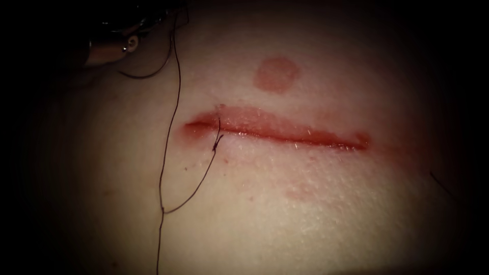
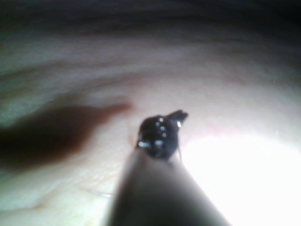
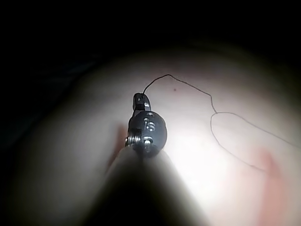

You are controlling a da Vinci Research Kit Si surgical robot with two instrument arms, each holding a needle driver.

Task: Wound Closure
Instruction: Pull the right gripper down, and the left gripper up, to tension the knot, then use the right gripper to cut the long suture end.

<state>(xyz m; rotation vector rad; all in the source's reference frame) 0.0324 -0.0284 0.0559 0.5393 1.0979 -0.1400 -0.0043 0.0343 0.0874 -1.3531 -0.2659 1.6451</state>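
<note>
The cut (image 1: pixel 277 131) runs sideways across the tissue (image 1: pixel 305 214), wet with red fluid. A knotted stitch (image 1: pixel 218 140) sits near its left end. From the knot the thread (image 1: pixel 168 132) drops to a junction low on the left, then climbs to the left tool (image 1: pixel 114 47) at the upper left, beyond the left end of the cut. One strand trails on downward. In the left wrist view the left tool (image 2: pixel 176 117) hovers over the tissue with a fine strand beside it. In the right wrist view the right tool (image 3: pixel 141 101) has its jaws shut on the thread (image 3: pixel 211 106), which loops across the tissue.
A round pink mark (image 1: pixel 275 74) lies on the tissue above the cut. The curved needle hangs under the left tool. A short dark strand (image 1: pixel 439 184) lies at the far right.
</note>
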